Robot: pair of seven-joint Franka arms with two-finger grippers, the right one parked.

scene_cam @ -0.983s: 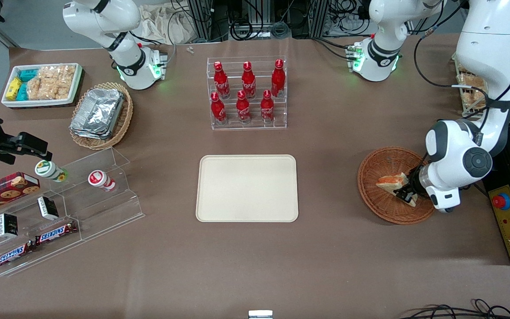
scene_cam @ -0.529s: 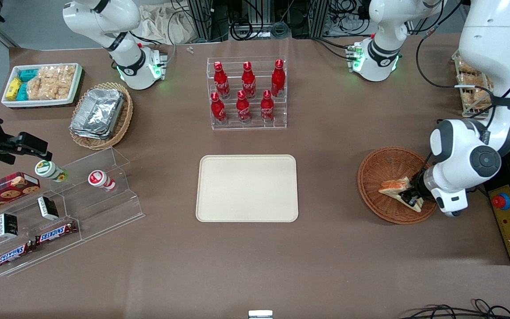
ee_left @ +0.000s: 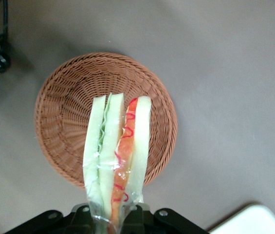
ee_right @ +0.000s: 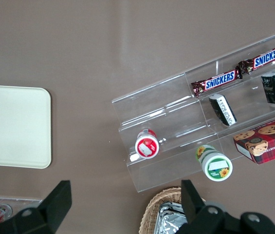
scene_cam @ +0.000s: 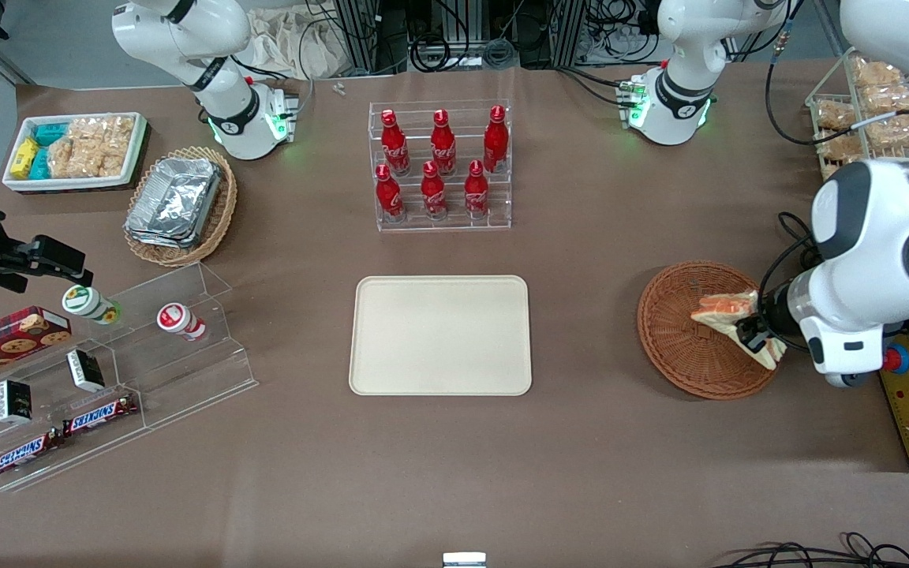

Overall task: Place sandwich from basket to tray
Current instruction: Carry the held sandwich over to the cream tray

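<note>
Sandwich held above the wicker basket

The left gripper [scene_cam: 756,334] is clamped on the wrapped sandwich [ee_left: 117,161], which hangs clear of the round woven basket [scene_cam: 683,347] directly beneath it. The cream tray [scene_cam: 440,334] lies well apart, toward the parked arm's end

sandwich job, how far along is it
Done: the gripper is shut on the sandwich and has it lifted above the basket. In hand: carrying it. Left: move across to the tray, which holds nothing yet, and set it down.
</note>
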